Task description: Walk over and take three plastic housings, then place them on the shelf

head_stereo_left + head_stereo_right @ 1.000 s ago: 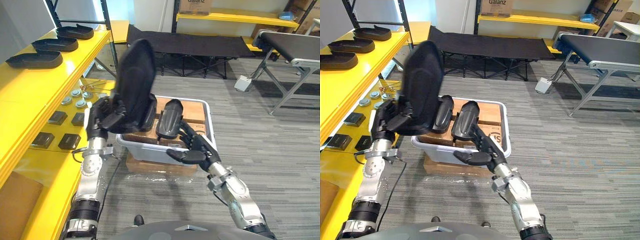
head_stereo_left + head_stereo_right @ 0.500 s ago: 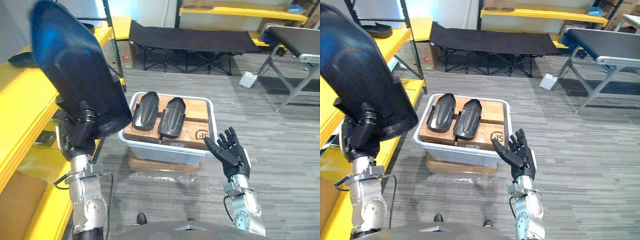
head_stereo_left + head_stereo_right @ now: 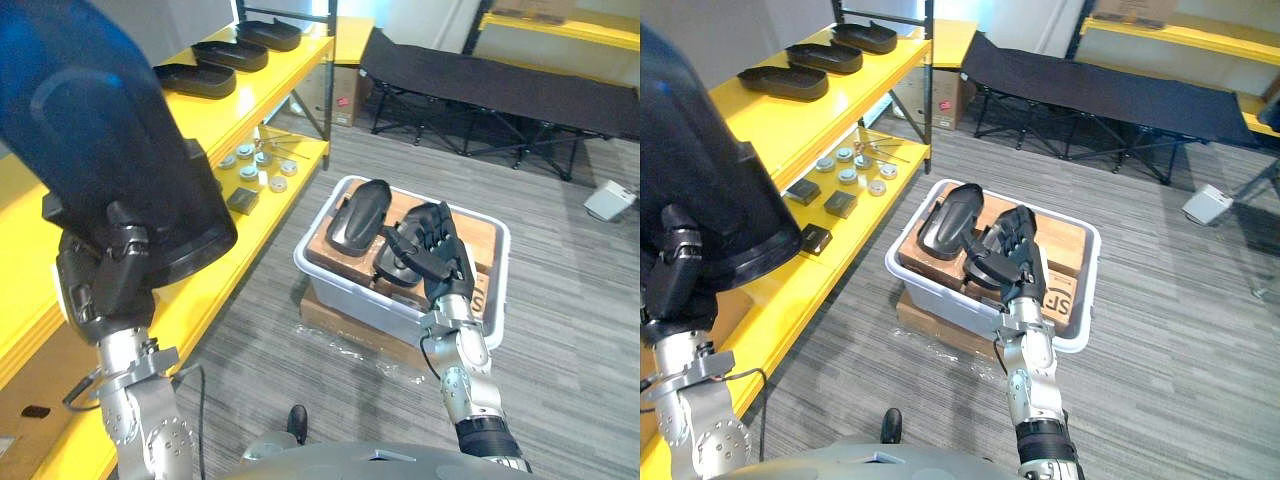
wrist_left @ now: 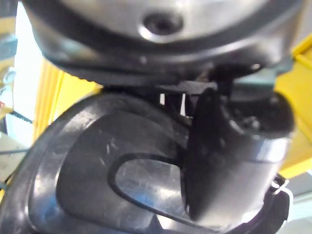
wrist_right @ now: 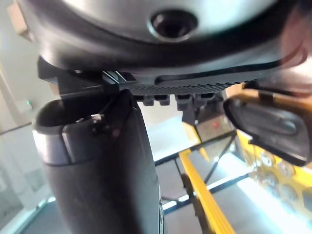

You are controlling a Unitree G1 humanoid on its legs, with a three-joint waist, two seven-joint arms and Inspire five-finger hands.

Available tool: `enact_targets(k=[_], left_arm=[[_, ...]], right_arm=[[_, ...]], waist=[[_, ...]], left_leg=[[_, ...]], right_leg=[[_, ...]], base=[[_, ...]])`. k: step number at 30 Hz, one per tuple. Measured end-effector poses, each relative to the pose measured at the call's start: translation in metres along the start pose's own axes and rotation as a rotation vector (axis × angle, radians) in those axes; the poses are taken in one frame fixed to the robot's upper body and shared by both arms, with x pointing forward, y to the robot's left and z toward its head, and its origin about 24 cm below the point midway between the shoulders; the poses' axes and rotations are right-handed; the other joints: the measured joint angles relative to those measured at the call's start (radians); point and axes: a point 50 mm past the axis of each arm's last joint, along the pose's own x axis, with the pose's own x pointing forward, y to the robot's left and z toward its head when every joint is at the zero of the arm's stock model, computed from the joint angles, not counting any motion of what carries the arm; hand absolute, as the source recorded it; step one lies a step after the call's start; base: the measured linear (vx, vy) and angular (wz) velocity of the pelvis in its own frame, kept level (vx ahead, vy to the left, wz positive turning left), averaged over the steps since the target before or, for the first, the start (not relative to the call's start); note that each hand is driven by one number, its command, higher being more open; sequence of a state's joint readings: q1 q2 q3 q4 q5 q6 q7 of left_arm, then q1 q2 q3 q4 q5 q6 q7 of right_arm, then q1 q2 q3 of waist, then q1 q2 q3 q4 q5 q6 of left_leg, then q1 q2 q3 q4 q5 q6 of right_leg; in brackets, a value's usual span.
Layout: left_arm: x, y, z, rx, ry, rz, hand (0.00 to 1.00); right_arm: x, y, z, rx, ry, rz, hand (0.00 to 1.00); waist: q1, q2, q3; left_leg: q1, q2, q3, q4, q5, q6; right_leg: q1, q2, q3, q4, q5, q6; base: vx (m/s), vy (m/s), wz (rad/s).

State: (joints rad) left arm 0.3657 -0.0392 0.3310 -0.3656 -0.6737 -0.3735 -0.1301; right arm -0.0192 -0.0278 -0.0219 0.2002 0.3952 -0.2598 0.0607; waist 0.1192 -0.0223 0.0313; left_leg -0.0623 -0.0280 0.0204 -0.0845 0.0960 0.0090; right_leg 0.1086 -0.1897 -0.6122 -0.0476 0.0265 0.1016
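Black on the housing, with a blue sheen. Yellow on the shelf. White for the bin, brown for the boxes inside. Grey with fine stripes on the carpet. Black on the cot.

The left arm is held high and close to the head, its hand curled tight round the lower edge of a black housing. The right forearm reaches forward to the bin, its hand open with fingers straight and slightly spread.
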Motion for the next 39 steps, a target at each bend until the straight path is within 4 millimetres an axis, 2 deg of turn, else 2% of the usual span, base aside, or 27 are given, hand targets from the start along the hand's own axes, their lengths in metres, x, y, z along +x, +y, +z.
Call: enact_targets(k=[2, 4, 5, 7, 8, 9, 10, 13, 16, 18, 20, 21, 23, 25, 26, 27, 30, 31, 32, 33, 35, 36, 37, 38, 39], left_arm=[[0.0, 0.004, 0.003, 0.014, -0.006, 0.004, 0.0], [0.0, 0.006, 0.005, 0.024, -0.014, 0.0, 0.0], [0.002, 0.003, 0.004, 0.018, -0.016, -0.025, 0.0], [0.004, -0.004, 0.0, -0.007, -0.012, -0.067, 0.0], [0.005, -0.011, -0.004, -0.028, 0.0, -0.108, 0.0], [0.005, -0.021, -0.01, -0.061, 0.023, -0.163, 0.0], [0.005, -0.024, -0.012, -0.07, 0.03, -0.175, 0.0], [0.005, -0.024, -0.013, -0.067, 0.042, -0.157, 0.0], [0.005, -0.024, -0.014, -0.067, 0.048, -0.151, 0.0], [0.003, -0.025, -0.015, -0.066, 0.059, -0.175, 0.0], [0.003, -0.028, -0.016, -0.074, 0.071, -0.212, 0.0], [0.003, -0.029, -0.016, -0.084, 0.076, -0.229, 0.0], [0.002, -0.028, -0.017, -0.11, 0.079, -0.217, 0.0], [0.002, -0.026, -0.016, -0.139, 0.066, -0.188, 0.0], [0.002, -0.025, -0.015, -0.172, 0.05, -0.172, 0.0], [0.001, -0.026, -0.016, -0.18, 0.047, -0.17, 0.0], [0.0, -0.028, -0.015, -0.187, 0.042, -0.198, 0.0], [0.0, -0.028, -0.015, -0.19, 0.04, -0.209, 0.0], [0.0, -0.029, -0.015, -0.187, 0.038, -0.221, 0.0], [0.0, -0.029, -0.014, -0.179, 0.033, -0.225, 0.0], [0.0, -0.028, -0.014, -0.177, 0.032, -0.222, 0.0], [0.001, -0.027, -0.012, -0.167, 0.027, -0.228, 0.0], [0.003, -0.027, -0.01, -0.153, 0.017, -0.239, 0.0], [0.004, -0.028, -0.009, -0.148, 0.012, -0.241, 0.0], [0.007, -0.03, -0.008, -0.142, -0.002, -0.235, 0.0]], right_arm=[[0.001, 0.006, -0.001, -0.029, 0.008, 0.038, 1.0], [0.001, 0.01, -0.003, -0.043, 0.023, 0.066, 1.0], [0.0, 0.013, -0.005, -0.056, 0.033, 0.085, 1.0], [-0.003, 0.007, -0.001, -0.084, 0.024, 0.071, 1.0], [-0.006, 0.0, 0.0, -0.091, 0.024, 0.047, 1.0], [-0.014, -0.012, 0.0, -0.095, 0.029, 0.0, 1.0], [-0.016, -0.016, -0.001, -0.095, 0.033, -0.008, 1.0], [-0.018, -0.011, -0.003, -0.058, 0.04, 0.066, 1.0], [-0.018, -0.002, -0.004, -0.048, 0.039, 0.118, 1.0], [-0.018, -0.002, -0.004, -0.042, 0.037, 0.112, 1.0], [-0.023, -0.004, -0.004, -0.044, 0.029, 0.1, 1.0], [-0.027, -0.005, -0.003, -0.045, 0.027, 0.094, 1.0], [-0.031, -0.002, -0.002, -0.044, 0.022, 0.11, 1.0], [-0.032, 0.007, -0.001, -0.037, 0.018, 0.163, 1.0], [-0.032, 0.014, -0.001, -0.036, 0.018, 0.205, 1.0], [-0.032, 0.016, -0.002, -0.036, 0.021, 0.212, 1.0], [-0.032, 0.016, -0.002, -0.036, 0.019, 0.192, 1.0], [-0.031, 0.014, -0.001, -0.033, 0.012, 0.169, 1.0], [-0.03, 0.011, 0.001, -0.037, -0.001, 0.134, 1.0], [-0.029, 0.008, 0.004, -0.041, -0.022, 0.104, 1.0], [-0.028, 0.005, 0.007, -0.051, -0.041, 0.082, 1.0], [-0.027, 0.004, 0.009, -0.053, -0.053, 0.077, 1.0], [-0.027, 0.005, 0.011, -0.053, -0.067, 0.08, 1.0], [-0.026, 0.006, 0.013, -0.054, -0.074, 0.086, 1.0], [-0.025, 0.008, 0.018, -0.056, -0.1, 0.097, 1.0]], waist=[[0.018, -0.001, 0.001], [0.018, 0.001, 0.002], [0.008, -0.001, 0.014], [-0.015, 0.002, 0.026], [-0.024, 0.01, 0.031], [-0.029, 0.019, 0.042], [-0.03, 0.023, 0.045], [-0.025, 0.028, 0.072], [-0.018, 0.026, 0.073], [-0.02, 0.028, 0.073], [-0.044, 0.026, 0.074], [-0.047, 0.022, 0.074], [-0.043, 0.018, 0.078], [-0.037, 0.016, 0.078], [-0.033, 0.014, 0.08], [-0.032, 0.017, 0.083], [-0.008, 0.017, 0.093], [-0.007, 0.016, 0.094], [-0.007, 0.014, 0.096], [-0.009, 0.011, 0.098], [-0.012, 0.013, 0.101], [-0.015, 0.013, 0.104], [-0.022, 0.017, 0.11], [-0.027, 0.018, 0.11], [-0.043, 0.021, 0.112]], left_leg=[[0.0, -0.003, -0.018, 0.0, -0.004, 0.003], [-0.002, -0.009, -0.05, -0.001, -0.004, 0.0], [-0.029, 0.005, 0.037, 0.02, -0.05, 0.008], [-0.075, 0.038, 0.152, 0.083, -0.063, 0.012], [-0.101, 0.067, 0.246, 0.12, -0.063, 0.012], [-0.12, 0.097, 0.369, 0.152, -0.066, 0.016], [-0.123, 0.093, 0.377, 0.152, -0.064, 0.02], [-0.106, 0.052, 0.36, 0.136, -0.038, 0.043], [-0.087, 0.039, 0.361, 0.125, -0.035, 0.047], [-0.073, 0.031, 0.34, 0.103, -0.039, 0.044], [-0.068, 0.014, 0.279, 0.077, -0.029, 0.056], [-0.068, 0.004, 0.248, 0.062, -0.021, 0.054], [-0.069, -0.009, 0.219, 0.053, -0.008, 0.054], [-0.075, -0.024, 0.203, 0.048, 0.008, 0.049], [-0.09, -0.035, 0.189, 0.045, 0.029, 0.04], [-0.093, -0.039, 0.179, 0.04, 0.039, 0.039], [-0.092, -0.046, 0.153, 0.045, 0.038, 0.038], [-0.092, -0.047, 0.138, 0.049, 0.031, 0.045], [-0.084, -0.055, 0.134, 0.051, 0.026, 0.05], [-0.075, -0.067, 0.13, 0.059, 0.016, 0.061], [-0.054, -0.076, 0.122, 0.065, 0.001, 0.077], [-0.026, -0.078, 0.112, 0.061, -0.015, 0.08], [-0.005, -0.076, 0.089, 0.054, -0.026, 0.086], [0.005, -0.071, 0.079, 0.047, -0.028, 0.089], [0.021, -0.063, 0.054, 0.04, -0.03, 0.088]], right_leg=[[0.0, -0.008, -0.019, 0.029, -0.014, 0.001], [0.007, -0.018, -0.049, 0.064, -0.03, 0.001], [0.033, -0.023, -0.117, 0.068, -0.028, 0.005], [0.054, -0.024, -0.193, 0.069, -0.024, 0.011], [0.067, -0.024, -0.242, 0.071, -0.026, 0.013], [0.081, -0.039, -0.297, 0.097, -0.042, 0.032], [0.083, -0.051, -0.303, 0.112, -0.054, 0.035], [0.087, -0.1, -0.284, 0.166, -0.09, 0.044], [0.094, -0.118, -0.283, 0.187, -0.089, 0.044], [0.085, -0.131, -0.233, 0.238, -0.095, 0.033], [0.058, -0.147, -0.135, 0.327, -0.118, -0.004], [0.047, -0.144, -0.069, 0.353, -0.155, -0.035], [0.044, -0.127, -0.015, 0.342, -0.186, -0.028], [0.062, -0.119, -0.016, 0.311, -0.201, -0.018], [0.07, -0.121, -0.027, 0.302, -0.218, 0.026], [0.075, -0.12, -0.036, 0.303, -0.22, 0.033], [0.091, -0.124, -0.055, 0.326, -0.22, 0.034], [0.091, -0.136, -0.066, 0.362, -0.22, 0.034], [0.072, -0.171, -0.068, 0.455, -0.218, 0.031], [0.038, -0.216, -0.062, 0.579, -0.202, 0.0], [-0.028, -0.275, -0.026, 0.752, -0.129, -0.117], [-0.09, -0.294, 0.049, 0.862, -0.024, -0.201], [-0.149, -0.274, 0.143, 0.953, -0.028, -0.135], [-0.173, -0.247, 0.171, 0.981, -0.077, -0.1], [-0.204, -0.194, 0.188, 0.983, -0.155, -0.072]], base=[[0.03, 0.057, 0.34], [-0.01, 0.051, 0.74], [-0.06, 0.031, 1.09], [-0.06, 0.02, 1.33], [-0.03, 0.099, 1.66], [-0.01, 0.129, 1.49], [0.03, 0.182, 1.18], [0.02, 0.134, 0.33], [-0.01, 0.041, -0.01], [0.0, 0.046, 0.22], [0.01, 0.059, 0.78], [0.03, -0.013, 0.89], [0.03, -0.06, 0.59], [0.04, -0.089, 0.38], [0.04, -0.113, 0.42], [0.03, -0.107, 0.46], [0.03, -0.043, 0.36], [0.08, -0.019, 0.47], [0.11, 0.011, 0.59], [0.14, 0.058, 0.52], [0.14, 0.093, 0.26], [0.16, 0.106, 0.21], [0.15, 0.087, 0.25], [0.17, 0.06, 0.38], [0.13, 0.039, 0.39]])
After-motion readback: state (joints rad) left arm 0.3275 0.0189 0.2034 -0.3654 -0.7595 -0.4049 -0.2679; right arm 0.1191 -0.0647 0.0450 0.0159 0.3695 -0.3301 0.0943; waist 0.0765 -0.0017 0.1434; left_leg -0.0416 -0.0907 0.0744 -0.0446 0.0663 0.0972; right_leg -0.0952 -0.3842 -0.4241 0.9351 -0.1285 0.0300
